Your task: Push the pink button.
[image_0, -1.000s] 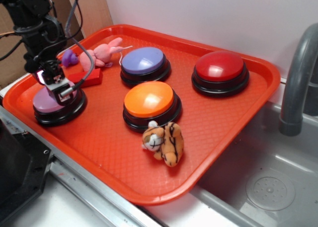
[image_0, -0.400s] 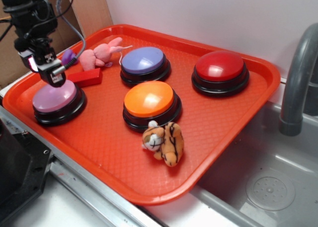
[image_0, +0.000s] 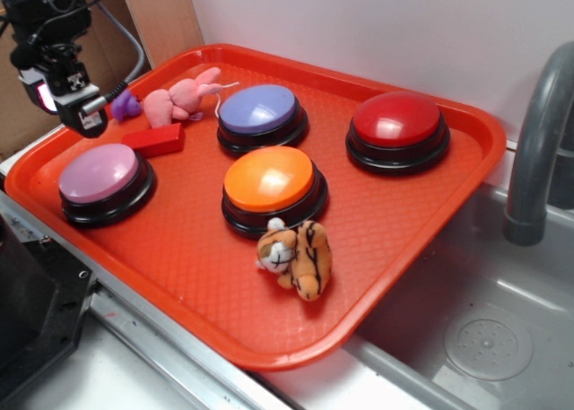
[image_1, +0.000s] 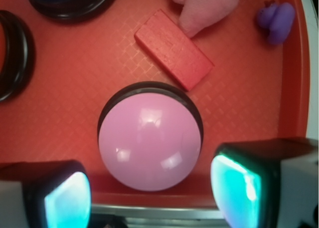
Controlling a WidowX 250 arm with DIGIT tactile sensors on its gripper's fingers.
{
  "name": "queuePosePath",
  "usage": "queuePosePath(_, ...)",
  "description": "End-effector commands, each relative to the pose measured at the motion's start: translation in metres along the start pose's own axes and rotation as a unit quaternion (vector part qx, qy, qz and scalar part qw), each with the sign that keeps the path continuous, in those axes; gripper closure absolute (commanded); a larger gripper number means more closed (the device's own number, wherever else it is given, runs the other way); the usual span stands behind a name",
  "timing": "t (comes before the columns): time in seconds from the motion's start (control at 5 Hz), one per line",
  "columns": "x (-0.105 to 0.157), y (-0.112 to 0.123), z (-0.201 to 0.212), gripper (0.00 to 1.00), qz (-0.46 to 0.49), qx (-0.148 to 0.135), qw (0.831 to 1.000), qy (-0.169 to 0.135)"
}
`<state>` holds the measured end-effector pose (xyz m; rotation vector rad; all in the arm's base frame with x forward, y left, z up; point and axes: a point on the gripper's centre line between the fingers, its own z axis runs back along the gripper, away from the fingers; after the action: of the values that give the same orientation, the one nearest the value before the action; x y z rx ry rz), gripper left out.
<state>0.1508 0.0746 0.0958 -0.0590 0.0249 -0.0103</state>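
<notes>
The pink button (image_0: 99, 175), a light-pink dome on a black base, sits at the near-left corner of the orange tray (image_0: 466, 159). My gripper (image_0: 90, 123) hangs in the air above and behind it, over the tray's left rim, touching nothing. In the wrist view the pink button (image_1: 149, 140) lies below, between and just ahead of my two fingers (image_1: 67, 200). The gripper (image_1: 149, 200) is open, with a wide gap and nothing held.
A red block (image_0: 154, 140), a pink plush (image_0: 179, 98) and a small purple toy (image_0: 124, 107) lie just behind the pink button. Lavender-blue (image_0: 259, 110), orange (image_0: 269, 178) and red (image_0: 396, 120) buttons and a tiger plush (image_0: 296, 257) fill the tray. A grey faucet (image_0: 538, 132) stands right.
The gripper was down on the pink button a second ago. It has since lifted off and moved up and back-left, leaving the dome uncovered.
</notes>
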Motion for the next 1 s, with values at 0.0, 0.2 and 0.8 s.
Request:
queuePosePath(0.0, -0.003, 0.01, 0.036, 0.0, 0.026, 0.021, 0.998, -0.047)
queuePosePath(0.2, -0.006, 0.011, 0.043, 0.0, 0.032, 0.026, 0.998, -0.051)
queuePosePath(0.8, -0.017, 0.012, 0.072, 0.0, 0.052, 0.032, 0.995, -0.075)
